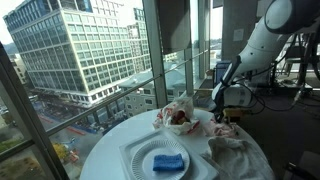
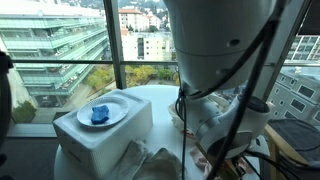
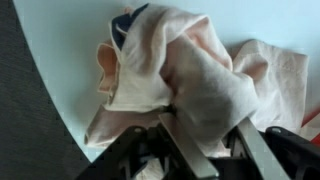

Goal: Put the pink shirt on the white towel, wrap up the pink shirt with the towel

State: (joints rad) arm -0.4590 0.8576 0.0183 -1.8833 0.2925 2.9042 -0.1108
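The pink shirt (image 3: 135,65) is pale and salmon-tinted, crumpled into a loose heap whose folds spread to both sides on the light table (image 3: 60,30), near its rounded edge. The white towel (image 3: 205,100), greyer and coarser in weave, lies beside the shirt. In an exterior view the shirt (image 1: 230,145) and towel can be told apart, side by side.
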